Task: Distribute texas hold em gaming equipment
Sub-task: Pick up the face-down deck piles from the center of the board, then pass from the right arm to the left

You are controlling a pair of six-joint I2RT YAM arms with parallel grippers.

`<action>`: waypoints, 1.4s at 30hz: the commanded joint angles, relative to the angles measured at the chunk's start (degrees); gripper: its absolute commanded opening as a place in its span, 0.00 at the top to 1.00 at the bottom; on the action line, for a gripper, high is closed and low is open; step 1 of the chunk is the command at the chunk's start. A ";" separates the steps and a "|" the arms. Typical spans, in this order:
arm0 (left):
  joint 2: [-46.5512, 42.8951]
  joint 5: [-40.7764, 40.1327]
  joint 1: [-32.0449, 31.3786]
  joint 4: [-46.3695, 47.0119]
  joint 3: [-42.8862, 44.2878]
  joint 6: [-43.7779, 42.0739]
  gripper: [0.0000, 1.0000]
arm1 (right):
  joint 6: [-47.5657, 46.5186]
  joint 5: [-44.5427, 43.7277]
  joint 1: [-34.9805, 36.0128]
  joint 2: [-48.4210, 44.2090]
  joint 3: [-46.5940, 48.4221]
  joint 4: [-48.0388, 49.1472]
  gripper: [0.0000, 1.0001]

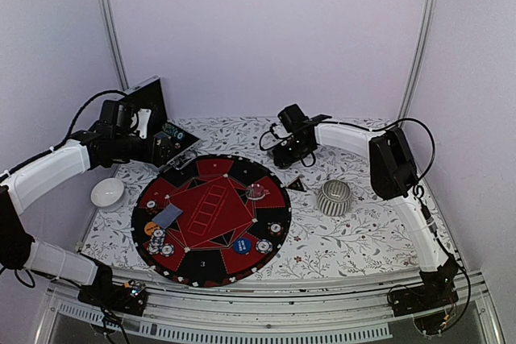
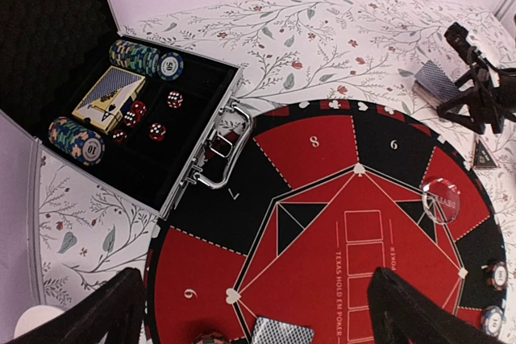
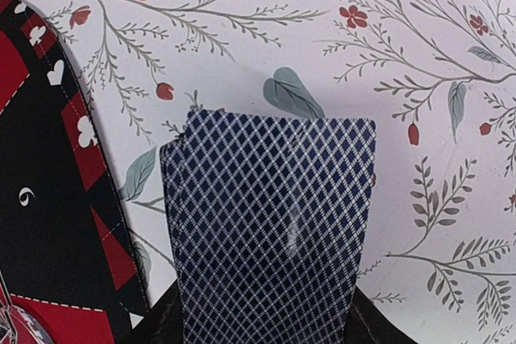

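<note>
right gripper (image 1: 284,155): jaws closed partway on blue-lattice-backed playing cards (image 3: 274,223), held over the floral white tablecloth (image 3: 419,62) just beside the round red-and-black poker mat (image 3: 40,199). left gripper (image 1: 164,151): jaws wide apart, holding nothing, over the mat's rim beside the open black hinged case (image 2: 48,30).

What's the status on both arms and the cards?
Left tool open, empty, by case. Right tool shut on cards, just off mat edge. Nothing seen between; cup sits aside.
</note>
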State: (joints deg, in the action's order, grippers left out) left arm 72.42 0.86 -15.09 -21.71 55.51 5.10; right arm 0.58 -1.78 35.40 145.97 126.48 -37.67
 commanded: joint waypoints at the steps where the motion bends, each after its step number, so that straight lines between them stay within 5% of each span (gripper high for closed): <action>1: 0.44 0.15 0.43 0.27 -0.48 -0.71 0.02 | 0.04 1.04 0.11 -3.98 -2.04 0.15 0.83; 15: -0.88 2.25 0.50 0.94 -0.10 0.66 0.02 | -6.26 2.49 2.68 -10.71 -4.21 -0.09 0.87; 25: -4.04 31.75 0.65 3.01 1.03 13.89 0.27 | -19.85 9.82 13.89 -19.71 -8.83 -2.88 0.88; 32: -8.79 42.37 0.62 8.51 -8.91 22.87 0.08 | -25.74 13.78 23.26 -23.61 -12.50 -0.01 0.89; 42: -13.18 50.79 0.18 14.27 -20.56 26.23 0.09 | -27.74 15.67 27.82 -22.67 -10.32 1.02 0.88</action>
State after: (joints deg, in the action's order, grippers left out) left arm 61.67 46.35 -14.76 -12.21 36.56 29.43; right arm -25.80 12.67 63.37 125.40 114.59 -38.39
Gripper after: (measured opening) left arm 0.921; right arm 0.464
